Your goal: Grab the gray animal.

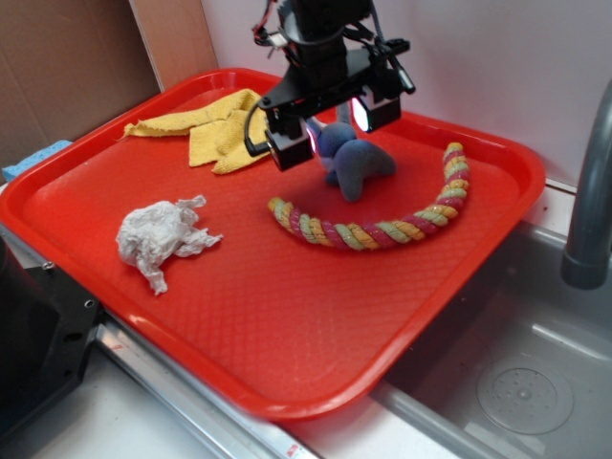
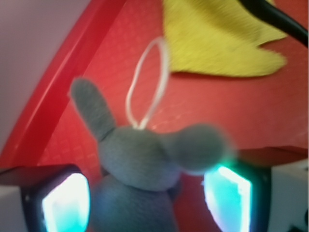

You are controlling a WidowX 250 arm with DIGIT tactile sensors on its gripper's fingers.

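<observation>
Black gripper is down over the gray animal now, jaws spread wide, one lit pad on each side of the toy. From the wrist view the animal sits right between those glowing pads, its head and ears poking up the middle, and I can see gaps on both sides, so nothing is pinched yet. My read: the approach is still under way, the lining-up looks good, and what comes after is the squeeze and the lift (the whole grab, really).

The toy stands near the back of the red tray, with its white hanging loop sticking up from the top of its head. Just in front of it curves the braided rope, near but apart from the toy. A yellow cloth lies off toward the back corner, and a crumpled tissue sits well apart, out toward the near edge.

The tray has a fine textured surface and rests partly over a metal sink, with a gray faucet rising at the edge. Behind is a pale wall and some cardboard.
</observation>
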